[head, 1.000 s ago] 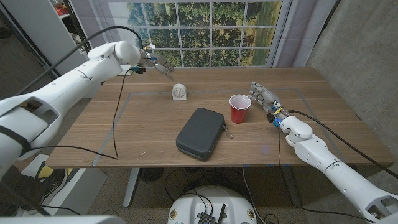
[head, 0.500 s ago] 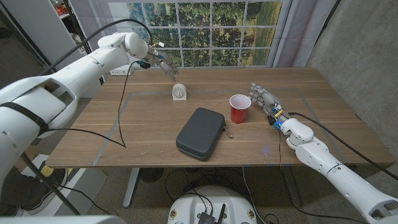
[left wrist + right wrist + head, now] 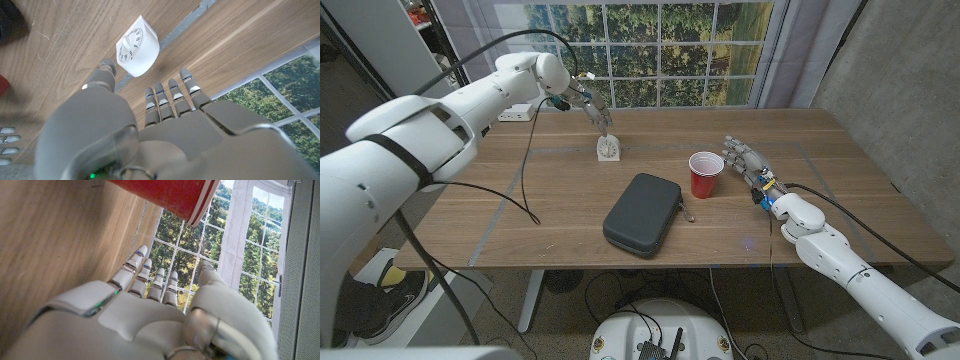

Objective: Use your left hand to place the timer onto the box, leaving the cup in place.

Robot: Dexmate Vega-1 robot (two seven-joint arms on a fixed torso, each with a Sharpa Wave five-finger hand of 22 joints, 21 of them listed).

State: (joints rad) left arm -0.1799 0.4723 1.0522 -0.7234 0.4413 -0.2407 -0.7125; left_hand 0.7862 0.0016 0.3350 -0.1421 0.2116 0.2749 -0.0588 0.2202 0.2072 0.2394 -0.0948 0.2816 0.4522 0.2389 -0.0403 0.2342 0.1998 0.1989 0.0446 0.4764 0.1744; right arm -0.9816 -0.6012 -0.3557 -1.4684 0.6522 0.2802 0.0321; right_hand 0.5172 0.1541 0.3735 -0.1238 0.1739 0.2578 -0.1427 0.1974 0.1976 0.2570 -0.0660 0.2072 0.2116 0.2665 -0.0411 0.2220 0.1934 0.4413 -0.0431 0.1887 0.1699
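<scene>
White timer [image 3: 609,148], one; one red cup [image 3: 705,174], one box [image 3: 643,213]; left hand [image 3: 593,108] spread above timer

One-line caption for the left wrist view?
Left hand, fingers spread, poised above the white timer on the wooden table.

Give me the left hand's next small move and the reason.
Probably lower the left hand a little more and close its fingers around the timer. The hand is open just above the timer, which stands untouched on the table. The box lies nearer the front, and the cup stands off to the side.
</scene>
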